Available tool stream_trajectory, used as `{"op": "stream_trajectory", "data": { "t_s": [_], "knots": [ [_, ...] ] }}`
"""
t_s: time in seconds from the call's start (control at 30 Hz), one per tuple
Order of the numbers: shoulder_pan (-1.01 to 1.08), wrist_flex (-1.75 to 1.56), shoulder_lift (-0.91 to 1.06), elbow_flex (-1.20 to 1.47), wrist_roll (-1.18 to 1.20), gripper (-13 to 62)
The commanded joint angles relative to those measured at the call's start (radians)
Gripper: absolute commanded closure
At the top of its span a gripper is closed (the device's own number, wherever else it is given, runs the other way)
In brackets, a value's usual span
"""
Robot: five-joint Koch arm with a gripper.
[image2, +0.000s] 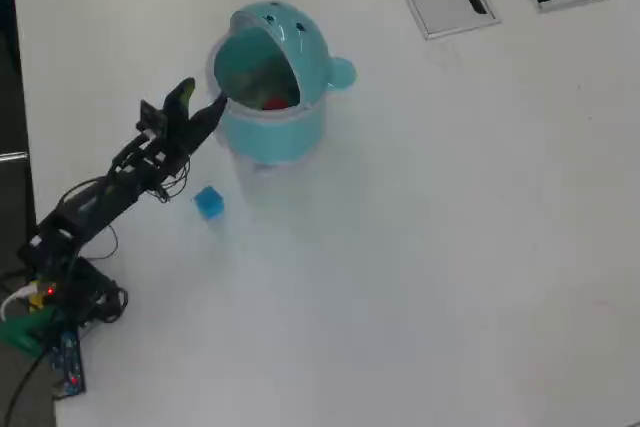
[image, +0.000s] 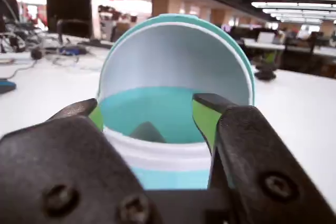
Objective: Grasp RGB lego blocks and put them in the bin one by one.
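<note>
Gripper jaws gape empty at the teal bin's rim. Red block lies inside; blue block sits on the table.

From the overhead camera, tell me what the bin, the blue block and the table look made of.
The bin: likely plastic, smooth teal shell, even colour with a soft sheen on the lid. The blue block: probably moulded plastic, a solid bright colour; too small to see studs. The table: smooth white surface, perhaps laminate, matte with faint glare.
</note>
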Motion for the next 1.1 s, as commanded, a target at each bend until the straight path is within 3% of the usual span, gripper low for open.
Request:
{"op": "stream_trajectory", "data": {
  "t_s": [0.0,0.57,1.07],
  "knots": [
    [-0.018,-0.074,0.083,-0.002,-0.017,17.8],
    [-0.051,0.095,0.344,0.321,-0.015,16.1],
    [-0.026,0.347,0.38,0.472,-0.018,13.9]
  ]
}}
